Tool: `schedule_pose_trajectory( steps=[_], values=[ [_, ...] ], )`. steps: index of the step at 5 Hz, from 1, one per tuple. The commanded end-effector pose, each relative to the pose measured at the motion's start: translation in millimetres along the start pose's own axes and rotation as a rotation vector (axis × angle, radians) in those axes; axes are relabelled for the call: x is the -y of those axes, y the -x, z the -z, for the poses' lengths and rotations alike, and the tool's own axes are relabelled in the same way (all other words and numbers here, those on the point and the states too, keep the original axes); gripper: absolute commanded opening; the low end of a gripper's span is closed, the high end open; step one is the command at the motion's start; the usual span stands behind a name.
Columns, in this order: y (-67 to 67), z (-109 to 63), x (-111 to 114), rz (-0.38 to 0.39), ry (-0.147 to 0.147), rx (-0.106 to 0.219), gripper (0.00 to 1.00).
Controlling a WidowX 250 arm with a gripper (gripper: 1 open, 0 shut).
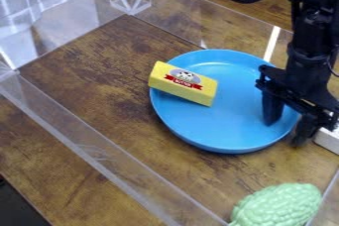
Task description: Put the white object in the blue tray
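A dark, grainy wooden table [93,81] with a worn brown surface is fenced by clear, glossy acrylic walls [79,166]. On it lies the blue tray [219,121], a wide, round, shallow plate of smooth bright-blue plastic with a low raised rim. Resting across the tray's left rim, partly on the plate and partly over the wood, is a yellow rectangular block [183,84] with rounded edges and a red-and-white label on its top face.

At the right, the black arm points straight down, and its tool [294,116] stands at the tray's right rim. The two dark, matte fingers [271,99] are parted to a moderate gap, one over the blue plastic and the other beyond the rim. No object can be seen clamped between them.

The white object [328,133], a small flat white rectangular block, shows only as a sliver at the right edge of the view, just beside the outer finger and outside the tray on the table; whether it touches the finger cannot be told.

In the lower right corner sits a bumpy, light-green lump [279,207] with a knobbly surface, well apart from the tray.
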State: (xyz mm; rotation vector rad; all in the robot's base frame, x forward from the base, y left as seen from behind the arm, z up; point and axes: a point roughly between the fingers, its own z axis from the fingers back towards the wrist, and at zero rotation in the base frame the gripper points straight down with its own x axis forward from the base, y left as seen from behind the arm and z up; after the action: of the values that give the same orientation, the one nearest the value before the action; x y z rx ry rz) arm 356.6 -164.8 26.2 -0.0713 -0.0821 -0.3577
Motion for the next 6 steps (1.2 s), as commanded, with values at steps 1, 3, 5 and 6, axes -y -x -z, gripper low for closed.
schedule_pose_trajectory(
  steps=[1,3,5,6],
  values=[
    [-10.0,-37.8,10.1,0.026,0.006,0.095,1.0],
    [-11.1,-41.7,11.7,0.035,0.004,0.106,1.0],
    [-13.1,-42.7,12.9,0.04,-0.002,0.118,1.0],
    [-14.1,-43.8,13.5,0.042,-0.006,0.125,1.0]
  ],
)
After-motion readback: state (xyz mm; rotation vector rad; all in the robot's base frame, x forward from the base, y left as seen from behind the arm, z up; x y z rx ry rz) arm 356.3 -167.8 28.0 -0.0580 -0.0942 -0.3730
